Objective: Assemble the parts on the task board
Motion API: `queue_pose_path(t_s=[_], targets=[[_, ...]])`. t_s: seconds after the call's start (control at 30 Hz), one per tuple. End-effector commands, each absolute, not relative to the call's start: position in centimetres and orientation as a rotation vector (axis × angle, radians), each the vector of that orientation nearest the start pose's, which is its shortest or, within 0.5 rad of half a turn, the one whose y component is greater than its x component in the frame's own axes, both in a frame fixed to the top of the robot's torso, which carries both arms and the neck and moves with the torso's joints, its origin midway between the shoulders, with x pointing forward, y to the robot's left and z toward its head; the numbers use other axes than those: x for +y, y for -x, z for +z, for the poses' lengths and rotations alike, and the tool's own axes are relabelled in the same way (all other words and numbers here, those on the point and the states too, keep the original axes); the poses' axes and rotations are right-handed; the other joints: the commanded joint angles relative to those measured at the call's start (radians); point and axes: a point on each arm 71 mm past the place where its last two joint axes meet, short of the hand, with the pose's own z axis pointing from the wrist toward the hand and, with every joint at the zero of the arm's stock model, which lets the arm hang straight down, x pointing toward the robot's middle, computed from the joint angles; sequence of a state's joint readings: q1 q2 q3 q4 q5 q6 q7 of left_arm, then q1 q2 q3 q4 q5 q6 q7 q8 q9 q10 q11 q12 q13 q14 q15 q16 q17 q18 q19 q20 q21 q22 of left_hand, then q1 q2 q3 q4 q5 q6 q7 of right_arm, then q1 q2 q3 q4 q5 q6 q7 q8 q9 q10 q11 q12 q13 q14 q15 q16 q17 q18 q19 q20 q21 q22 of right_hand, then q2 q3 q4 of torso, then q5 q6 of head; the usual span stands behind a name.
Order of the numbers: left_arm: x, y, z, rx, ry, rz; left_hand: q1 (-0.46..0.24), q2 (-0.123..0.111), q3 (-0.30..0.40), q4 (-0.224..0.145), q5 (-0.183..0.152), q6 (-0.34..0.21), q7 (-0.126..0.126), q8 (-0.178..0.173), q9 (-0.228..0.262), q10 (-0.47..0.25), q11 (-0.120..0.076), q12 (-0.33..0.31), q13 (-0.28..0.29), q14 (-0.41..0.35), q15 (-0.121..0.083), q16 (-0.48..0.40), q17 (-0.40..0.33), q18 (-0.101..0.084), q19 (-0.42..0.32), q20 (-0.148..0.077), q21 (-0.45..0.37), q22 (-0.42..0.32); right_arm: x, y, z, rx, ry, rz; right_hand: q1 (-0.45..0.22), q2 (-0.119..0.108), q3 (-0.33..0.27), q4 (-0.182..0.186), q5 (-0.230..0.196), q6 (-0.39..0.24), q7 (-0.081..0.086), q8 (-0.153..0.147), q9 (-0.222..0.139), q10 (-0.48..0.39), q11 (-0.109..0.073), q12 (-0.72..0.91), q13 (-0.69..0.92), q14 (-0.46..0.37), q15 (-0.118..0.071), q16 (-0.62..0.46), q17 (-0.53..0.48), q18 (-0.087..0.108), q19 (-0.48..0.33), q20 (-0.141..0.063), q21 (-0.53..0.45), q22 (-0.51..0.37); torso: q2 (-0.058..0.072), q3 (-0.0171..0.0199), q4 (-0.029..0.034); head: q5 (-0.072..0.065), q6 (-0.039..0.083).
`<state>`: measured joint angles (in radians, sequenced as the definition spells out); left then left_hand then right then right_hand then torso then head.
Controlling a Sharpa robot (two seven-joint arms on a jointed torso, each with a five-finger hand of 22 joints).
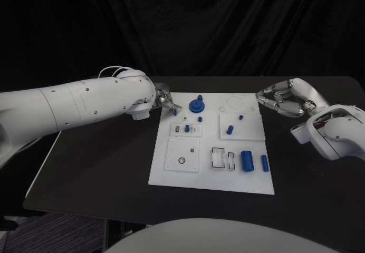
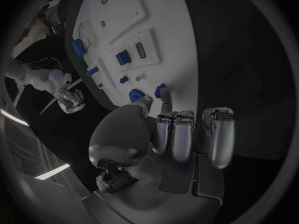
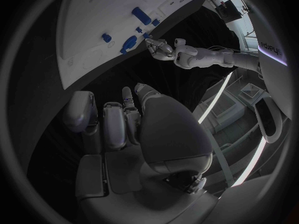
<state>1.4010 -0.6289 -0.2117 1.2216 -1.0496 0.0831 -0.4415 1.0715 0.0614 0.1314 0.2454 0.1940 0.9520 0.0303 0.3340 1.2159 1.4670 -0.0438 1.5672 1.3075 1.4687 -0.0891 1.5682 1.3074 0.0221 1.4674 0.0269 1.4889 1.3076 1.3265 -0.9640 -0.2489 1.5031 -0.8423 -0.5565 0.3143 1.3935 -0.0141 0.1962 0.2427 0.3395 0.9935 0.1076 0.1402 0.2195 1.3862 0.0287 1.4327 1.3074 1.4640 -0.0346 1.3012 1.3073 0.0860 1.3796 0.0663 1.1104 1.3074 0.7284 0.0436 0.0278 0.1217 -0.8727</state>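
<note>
The white task board (image 1: pixel 228 179) lies mid-table with several blue parts on it: a gear (image 1: pixel 197 107) near its far edge, small pegs (image 1: pixel 230 128) in the middle and two cylinders (image 1: pixel 246 161) toward its right side. My left hand (image 1: pixel 163 101) hovers at the board's far left corner. Its thumb and one finger pinch a small blue part (image 1: pixel 175 112), seen at the fingertips (image 2: pixel 161 90) in the left wrist view. My right hand (image 1: pixel 289 99) hangs off the board's far right corner, fingers curled in on nothing (image 3: pixel 124 119).
Black table (image 1: pixel 99 174) surrounds the board, with wide room to the left and front. The board's near left block (image 1: pixel 182 155) carries small sockets. The right wrist view shows the left hand (image 3: pixel 161 47) over the board (image 3: pixel 93 15).
</note>
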Motion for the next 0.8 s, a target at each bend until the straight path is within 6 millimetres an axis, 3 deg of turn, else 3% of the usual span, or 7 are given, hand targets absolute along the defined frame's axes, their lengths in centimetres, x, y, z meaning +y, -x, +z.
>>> queue_pose_path(t_s=[0.03,0.33,0.57,0.8], targets=[[20.03,-54.73,-19.23,2.206,0.131,-0.325,0.008,0.004,-0.006,-0.003,0.007,-0.004,0.003,-0.007,-0.003,0.104,0.008,0.004,0.263,0.102,0.002,0.003,0.263,0.011,0.022,-0.001,-0.007,0.171,-27.27,-48.03,-17.90,1.486,-0.247,0.926,0.003,0.009,0.007,-0.001,0.008,-0.003,0.000,-0.006,-0.001,-0.008,-0.002,-0.006,0.014,0.031,-0.007,-0.005,0.046,0.015,0.009,-0.001,-0.007,0.052,0.000,-0.0002,-0.0004,0.000,0.000],[19.98,-54.65,-19.43,2.214,0.127,-0.327,0.021,0.008,-0.002,-0.010,0.029,-0.002,0.004,-0.022,-0.011,0.104,0.009,0.004,0.263,0.102,0.004,0.003,0.263,0.011,0.022,0.001,-0.008,0.171,-27.26,-48.05,-17.93,1.489,-0.249,0.924,0.006,0.008,0.012,-0.006,0.021,-0.003,0.000,-0.007,-0.001,-0.008,-0.002,-0.006,0.014,0.030,-0.007,-0.006,0.045,0.015,0.009,-0.001,-0.010,0.052,0.000,0.0002,0.0001,0.000,0.000],[19.86,-54.60,-19.48,2.215,0.122,-0.335,0.047,0.008,0.014,-0.030,0.104,0.003,0.004,-0.045,-0.022,0.104,0.009,0.004,0.263,0.102,0.004,0.003,0.263,0.011,0.021,0.002,-0.011,0.172,-27.24,-48.06,-17.95,1.493,-0.250,0.923,0.010,0.007,0.019,-0.011,0.037,-0.004,0.000,-0.007,-0.001,-0.009,-0.002,-0.007,0.013,0.030,-0.007,-0.005,0.045,0.016,0.010,-0.001,-0.013,0.051,0.000,-0.0001,0.0002,0.001,0.000],[19.92,-54.54,-19.55,2.222,0.118,-0.336,0.064,0.007,0.042,-0.048,0.146,0.005,0.003,-0.060,-0.028,0.104,0.009,0.004,0.263,0.102,0.004,0.003,0.263,0.012,0.020,0.002,-0.013,0.172,-27.29,-48.07,-17.99,1.497,-0.254,0.919,0.015,0.006,0.030,-0.020,0.064,-0.004,0.001,-0.008,0.000,-0.010,-0.002,-0.007,0.011,0.030,-0.007,-0.006,0.043,0.016,0.010,-0.001,-0.017,0.051,0.000,0.0002,0.0001,0.003,0.000]])
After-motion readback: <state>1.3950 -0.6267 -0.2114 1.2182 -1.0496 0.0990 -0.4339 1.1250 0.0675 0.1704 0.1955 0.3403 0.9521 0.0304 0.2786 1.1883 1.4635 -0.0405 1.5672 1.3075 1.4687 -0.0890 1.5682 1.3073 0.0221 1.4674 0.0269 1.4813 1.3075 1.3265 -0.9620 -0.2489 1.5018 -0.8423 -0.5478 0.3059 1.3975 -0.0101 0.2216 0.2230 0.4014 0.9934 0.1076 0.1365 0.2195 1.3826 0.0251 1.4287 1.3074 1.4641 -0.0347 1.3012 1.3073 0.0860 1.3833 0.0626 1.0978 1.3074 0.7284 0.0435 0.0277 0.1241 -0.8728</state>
